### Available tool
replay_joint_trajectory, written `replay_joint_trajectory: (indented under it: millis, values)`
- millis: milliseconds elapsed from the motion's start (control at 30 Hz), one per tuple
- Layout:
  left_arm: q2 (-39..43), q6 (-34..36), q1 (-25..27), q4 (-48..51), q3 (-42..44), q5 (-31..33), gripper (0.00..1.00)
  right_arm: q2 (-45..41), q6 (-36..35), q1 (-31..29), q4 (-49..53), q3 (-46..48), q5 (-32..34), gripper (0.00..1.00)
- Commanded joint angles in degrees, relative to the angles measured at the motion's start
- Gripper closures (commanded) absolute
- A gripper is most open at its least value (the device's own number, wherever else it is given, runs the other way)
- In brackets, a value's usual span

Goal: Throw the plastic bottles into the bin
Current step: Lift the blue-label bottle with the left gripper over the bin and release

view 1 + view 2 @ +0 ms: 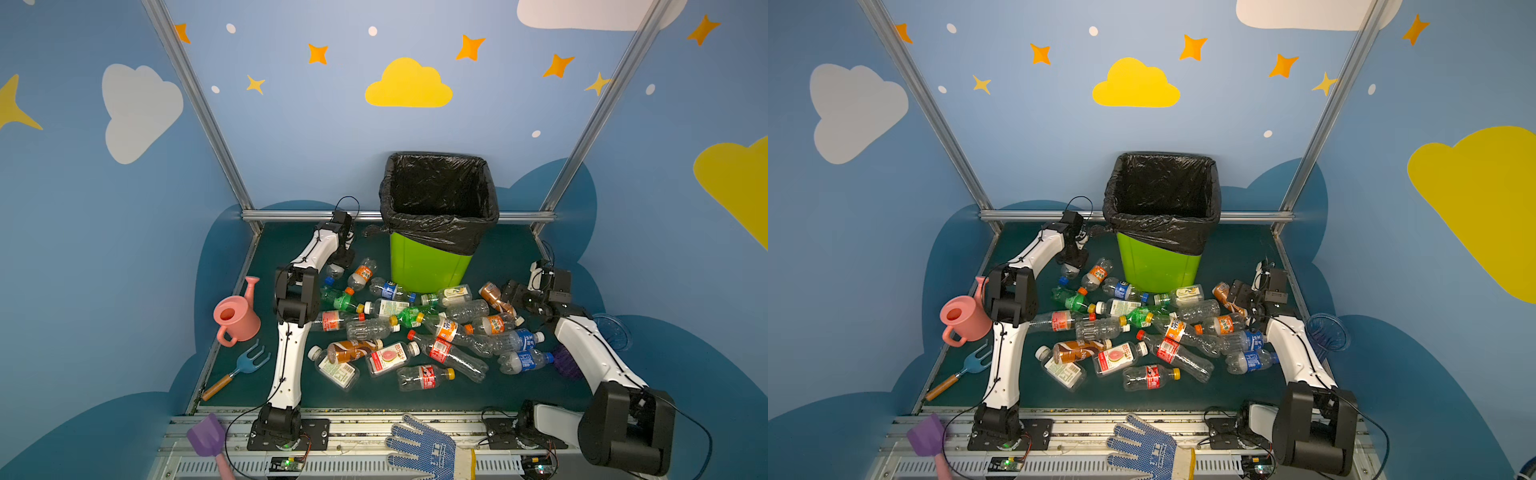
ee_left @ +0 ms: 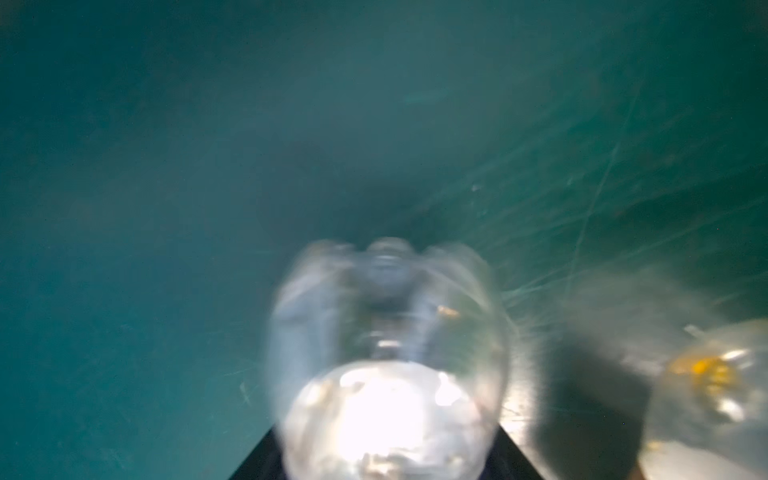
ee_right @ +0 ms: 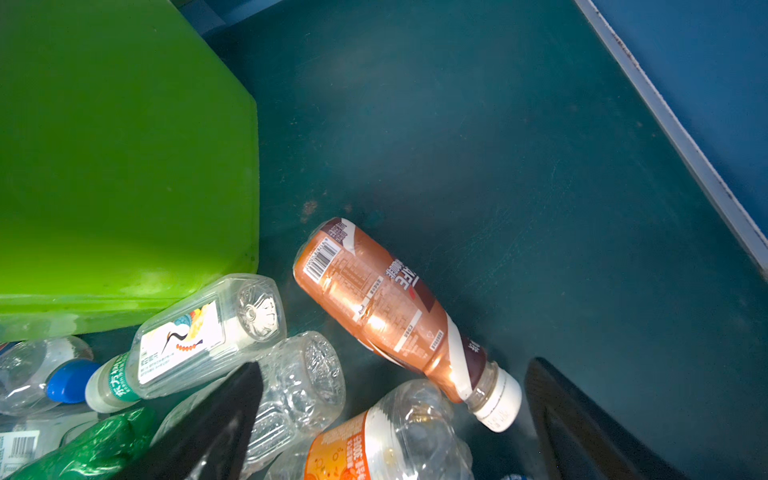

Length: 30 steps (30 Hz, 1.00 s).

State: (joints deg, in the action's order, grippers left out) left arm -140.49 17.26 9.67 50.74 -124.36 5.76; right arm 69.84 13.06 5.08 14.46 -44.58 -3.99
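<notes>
1. The copper-brown bottle (image 3: 386, 307), white-capped (barcode up), lies on the table (image 3: 498, 166) near the green bin (image 3: 124, 166), with its base toward the bin.
2. The right fingers (image 3: 224, 424) are spread wide astride its cap end.
3. The left fingers (image 2: 257, 461) flank a blurred clear bottle (image 2: 386, 353); whether they pinch it I cannot tell.

The right gripper (image 3: 395, 363) stands wide open. Its two black fingers (image 3: 224, 424) are spread to either side of the white-capped neck of a brown-labelled plastic bottle (image 3: 374, 303), which lies on the dark green table top (image 3: 519, 145) just right of the lime-green plastic bin (image 3: 124, 166). Close by the bin's foot lies a clear squarish bottle with a white picture label (image 3: 195, 336), touching a clear ribbed unlabelled bottle (image 3: 307, 374) that one finger overlaps, with an orange-labelled clear bottle (image 3: 374, 444), a crinkled green bottle (image 3: 91, 453) and a blue-capped clear bottle (image 3: 50, 378) crowded beside them.
</notes>
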Motion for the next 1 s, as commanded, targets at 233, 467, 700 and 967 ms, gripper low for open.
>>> replay_joint_trajectory:
  millis: [233,467,700,967]
  values:
    - [1.34,-1.52,-0.57,4.02,-1.79,1.82,0.58,-1.18,0.33,0.71,1.00,0.43,-1.19,0.02]
    - [12.63,-7.74,-3.14,-0.29,-2.42,-6.54,0.60,-3.35,1.00,0.75,1.14,0.79,-2.64,0.02]
    - [32.16,-19.83,-10.48,-9.91,-2.25,-20.66,0.61,-6.22,1.35,0.89,0.92,0.54,-3.89,0.02]
    - [57.94,-29.38,-12.93,-39.48,12.08,-20.56,0.53,-9.82,1.83,1.45,0.91,0.59,-4.17,0.02]
